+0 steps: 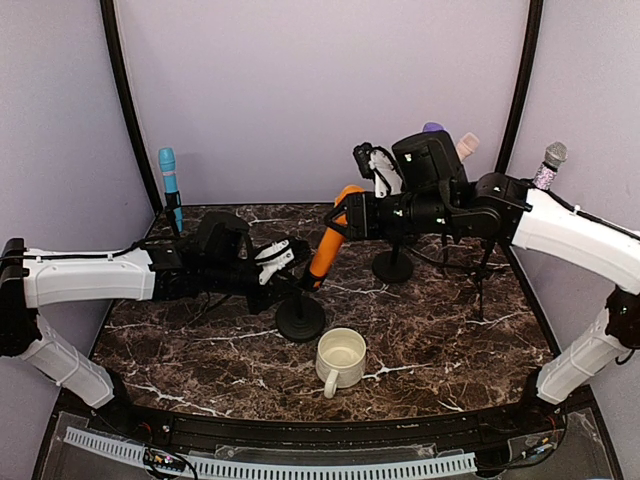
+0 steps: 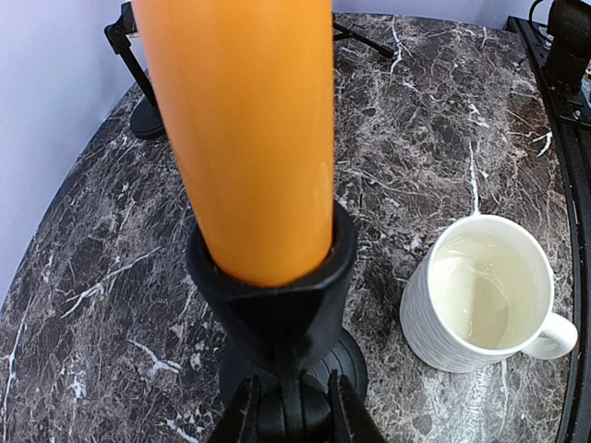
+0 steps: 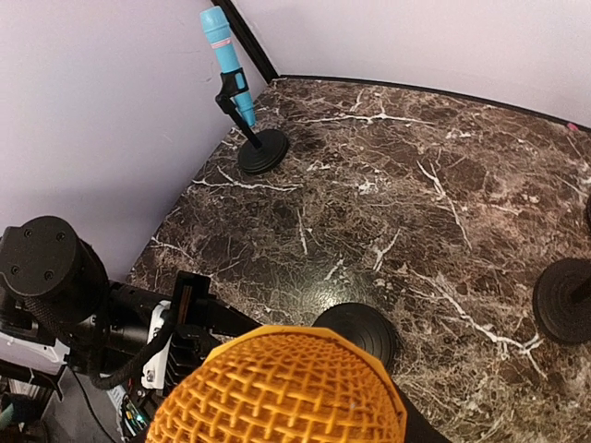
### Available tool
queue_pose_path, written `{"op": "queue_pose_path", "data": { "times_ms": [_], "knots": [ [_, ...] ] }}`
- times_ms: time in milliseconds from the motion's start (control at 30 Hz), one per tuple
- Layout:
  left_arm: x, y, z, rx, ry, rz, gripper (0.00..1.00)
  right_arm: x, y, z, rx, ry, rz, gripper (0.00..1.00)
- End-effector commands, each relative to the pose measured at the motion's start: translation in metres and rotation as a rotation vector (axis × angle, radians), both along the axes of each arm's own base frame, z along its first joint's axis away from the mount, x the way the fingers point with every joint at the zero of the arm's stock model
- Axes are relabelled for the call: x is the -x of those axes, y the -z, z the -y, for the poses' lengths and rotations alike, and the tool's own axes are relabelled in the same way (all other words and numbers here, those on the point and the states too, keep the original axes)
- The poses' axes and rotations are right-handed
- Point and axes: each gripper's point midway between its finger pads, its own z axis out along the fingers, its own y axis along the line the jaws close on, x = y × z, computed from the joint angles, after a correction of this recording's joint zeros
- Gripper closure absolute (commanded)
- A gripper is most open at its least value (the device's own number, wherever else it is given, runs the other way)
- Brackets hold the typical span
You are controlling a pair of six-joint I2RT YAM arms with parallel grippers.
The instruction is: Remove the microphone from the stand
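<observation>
Left fingers [image 2: 242, 417] clamped on the stand [image 2: 277, 314]; right fingers [image 1: 350, 215] clamped on the orange microphone [image 1: 325, 250].

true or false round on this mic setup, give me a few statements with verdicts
1. The orange microphone sits in the clip of its stand. True.
2. The white mug lies on its side. False: it stands upright near the stand's base.
3. The left gripper is shut on the stand's stem, below the clip. True.
4. The blue microphone lies flat on the table. False: it is held up in a second stand at the back left corner.
</observation>
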Motion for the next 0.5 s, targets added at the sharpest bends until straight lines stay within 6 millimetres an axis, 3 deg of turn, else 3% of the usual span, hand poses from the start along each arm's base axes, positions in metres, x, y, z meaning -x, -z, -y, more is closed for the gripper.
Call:
{"op": "queue_pose_path", "data": {
  "times_ms": [0,133,300,467],
  "knots": [
    [0.012,0.059,-0.038,-0.221,-0.053,-0.134,1.00,0.016,-0.126,0.011,-0.319,-0.095,0.280,0.80],
    [0.012,0.059,-0.038,-0.222,-0.054,-0.135,1.00,0.034,-0.132,0.009,-0.340,-0.192,0.298,0.80],
    [0.012,0.059,-0.038,-0.224,-0.056,-0.134,1.00,0.021,-0.129,0.025,-0.295,-0.077,0.288,0.80],
    [0.011,0.060,-0.039,-0.229,-0.060,-0.133,1.00,0.020,-0.135,0.036,-0.300,-0.037,0.284,0.80]
  ]
}}
